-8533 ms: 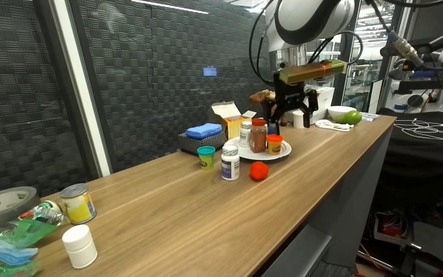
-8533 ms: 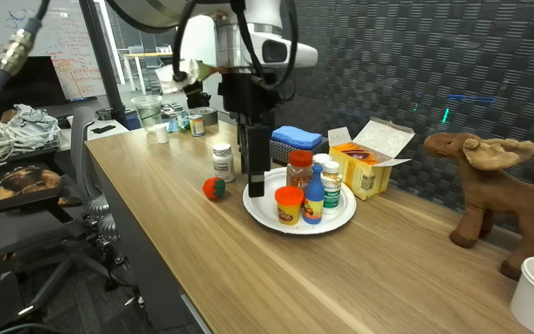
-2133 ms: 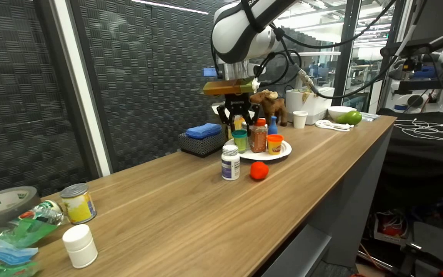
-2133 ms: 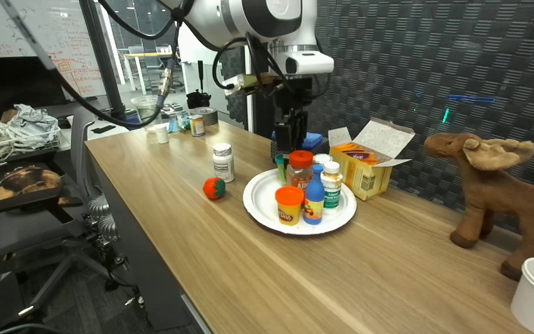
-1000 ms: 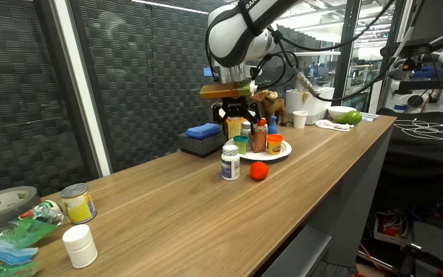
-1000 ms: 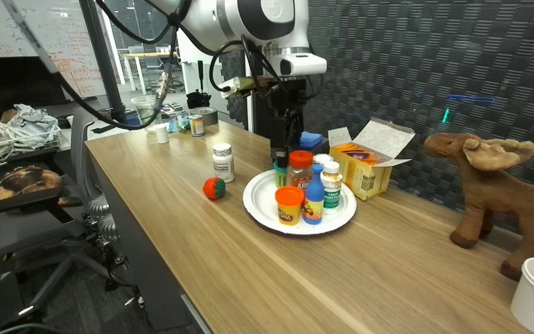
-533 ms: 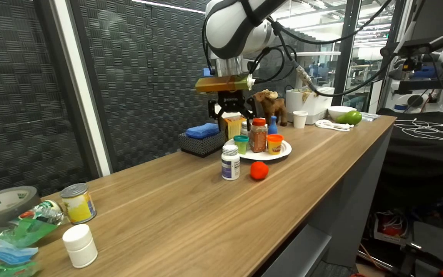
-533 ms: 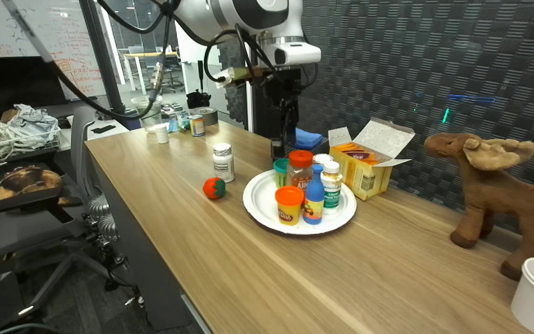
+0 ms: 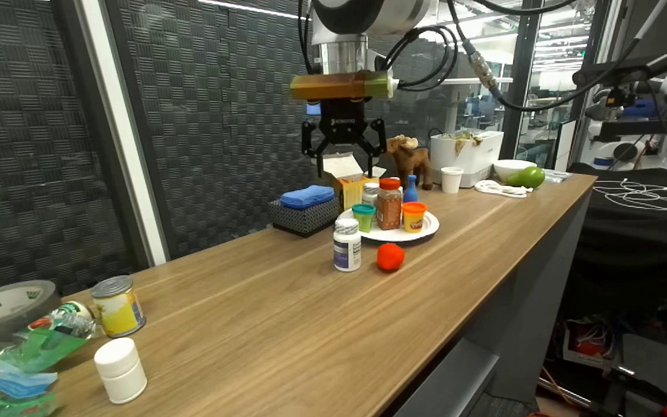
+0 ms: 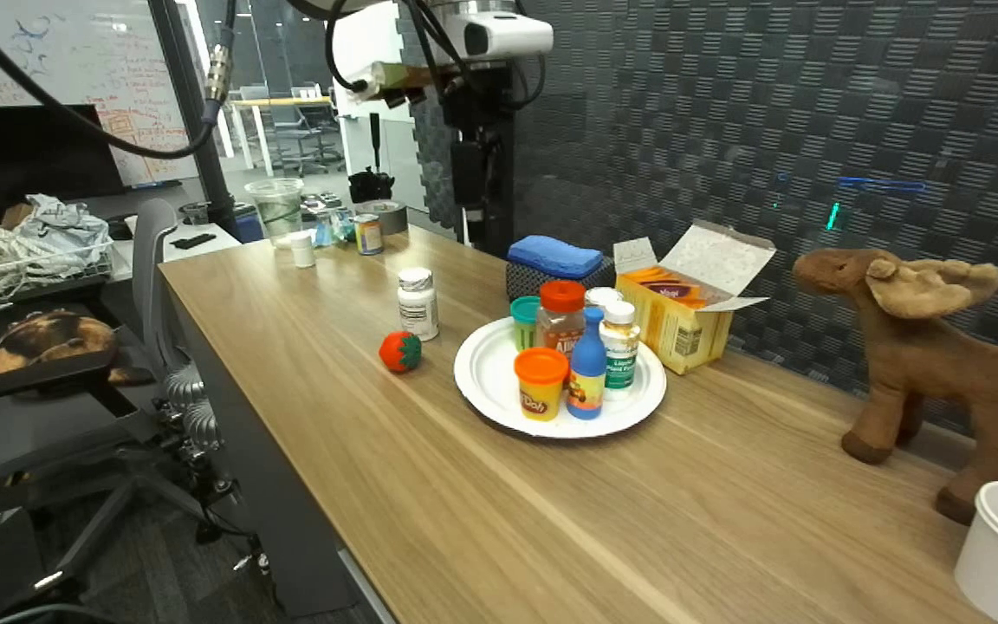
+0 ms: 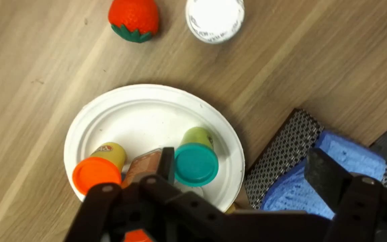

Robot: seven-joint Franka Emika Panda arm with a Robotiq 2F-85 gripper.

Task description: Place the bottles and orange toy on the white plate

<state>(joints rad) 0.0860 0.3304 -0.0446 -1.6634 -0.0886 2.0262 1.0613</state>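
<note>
The gripper [image 9: 345, 169] hangs above the wood-grain table [image 9: 287, 313], jaws spread wide. In an exterior view, the round orange toy [image 9: 390, 256] rests on the table at the near side of the white plate [image 9: 388, 235], right of the white bottle [image 9: 347, 246]. The plate carries the teal-lidded tub [image 9: 363, 218] and the orange-lidded tub [image 9: 414, 217] — both cylindrical. The wrist view resolves the toy's dimpled skin and green leaves [image 11: 131, 35]; an exterior view exposes the tapered blue bottle [image 10: 586, 368] and the green-labelled bottle [image 10: 622, 351]
</note>
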